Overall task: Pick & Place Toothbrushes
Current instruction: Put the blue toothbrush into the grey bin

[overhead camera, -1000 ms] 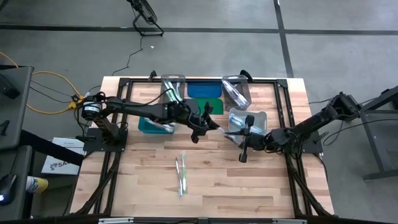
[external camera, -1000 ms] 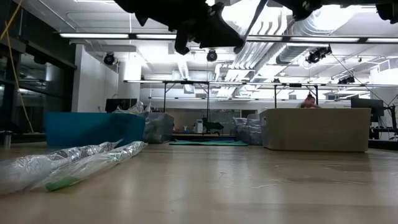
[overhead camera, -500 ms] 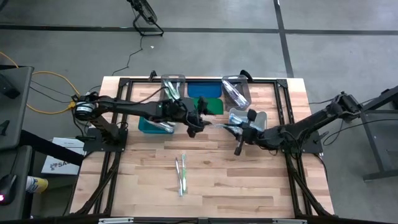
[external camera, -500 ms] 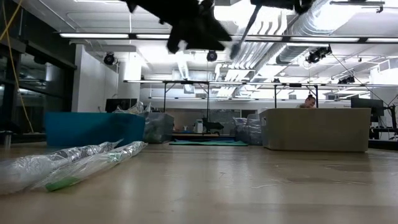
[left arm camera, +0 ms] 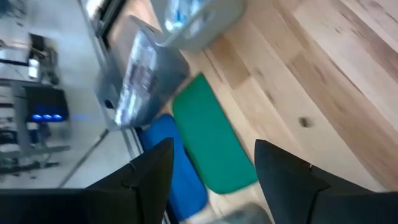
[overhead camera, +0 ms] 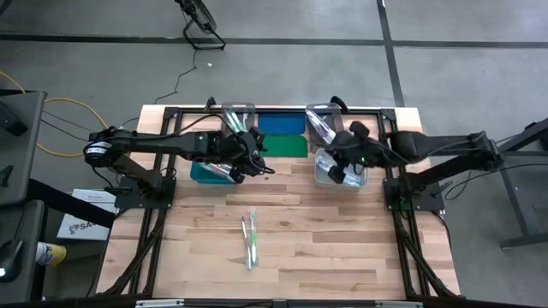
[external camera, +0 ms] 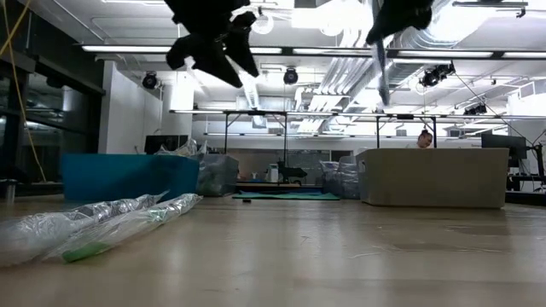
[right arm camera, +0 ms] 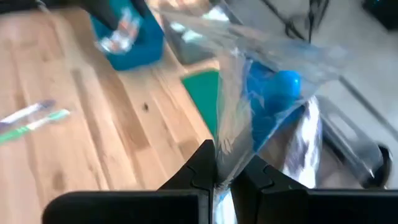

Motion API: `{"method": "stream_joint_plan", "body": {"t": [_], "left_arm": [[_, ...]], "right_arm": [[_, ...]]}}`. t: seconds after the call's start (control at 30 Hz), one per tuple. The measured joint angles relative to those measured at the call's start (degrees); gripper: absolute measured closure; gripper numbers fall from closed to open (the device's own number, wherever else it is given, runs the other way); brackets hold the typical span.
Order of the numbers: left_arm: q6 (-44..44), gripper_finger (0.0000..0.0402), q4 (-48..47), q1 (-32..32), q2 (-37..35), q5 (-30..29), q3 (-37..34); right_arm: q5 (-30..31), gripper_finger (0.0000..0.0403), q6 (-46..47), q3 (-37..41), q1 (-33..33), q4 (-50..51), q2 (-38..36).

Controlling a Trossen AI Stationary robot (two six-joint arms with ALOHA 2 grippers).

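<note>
Above clear bin [overhead camera: 341, 168], right gripper [overhead camera: 340, 164] pinches wrapped toothbrush [right arm camera: 249, 93].

Barely any readable text in this one

We only find one bit of lettering: a white sheet [overhead camera: 79, 216] lying on the floor left of the table in the high view has dark print starting with something like "SA", and the rest is cut off or too small for us to make out. We can't read any labels, brands or numbers on the bins, lids, wrapped toothbrushes, arms or table frame, and we see no legible signs in the room behind the table in the low view either.
</note>
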State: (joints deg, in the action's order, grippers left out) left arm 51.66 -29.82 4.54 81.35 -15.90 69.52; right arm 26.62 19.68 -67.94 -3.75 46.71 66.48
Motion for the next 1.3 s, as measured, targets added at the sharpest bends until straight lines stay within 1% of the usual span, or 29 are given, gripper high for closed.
{"method": "stream_joint_plan", "body": {"t": [0.13,0.37,0.53,0.7,0.87,1.0,1.3], "left_arm": [[-1.0,0.0187,-3.0,0.0,-0.4,0.0,0.0],[-1.0,0.0187,-3.8,0.0,-0.4,0.0,0.0],[-1.2,0.0187,-4.6,0.0,-0.4,0.1,0.0],[-2.5,0.0187,-5.2,0.0,-0.4,0.1,0.0],[-3.2,0.0187,-5.1,0.0,-0.4,0.2,0.0],[-4.1,0.0187,-5.6,0.0,-0.4,0.2,0.0],[-4.4,0.0187,-6.6,0.0,-0.4,0.2,0.0]], "right_arm": [[-5.8,0.0382,0.3,-0.2,4.5,3.9,0.1],[-9.9,0.0382,0.2,-0.2,8.9,8.0,1.5],[-15.1,0.0382,-0.3,-0.2,11.4,11.5,2.2],[-19.1,0.0382,-1.1,-0.2,14.5,15.8,3.8],[-23.0,0.0382,-5.1,-0.2,17.1,16.4,7.7],[-25.5,0.0382,-7.8,-0.2,18.6,17.4,12.5],[-25.2,0.0382,-12.1,-0.2,20.6,17.8,23.2]]}}
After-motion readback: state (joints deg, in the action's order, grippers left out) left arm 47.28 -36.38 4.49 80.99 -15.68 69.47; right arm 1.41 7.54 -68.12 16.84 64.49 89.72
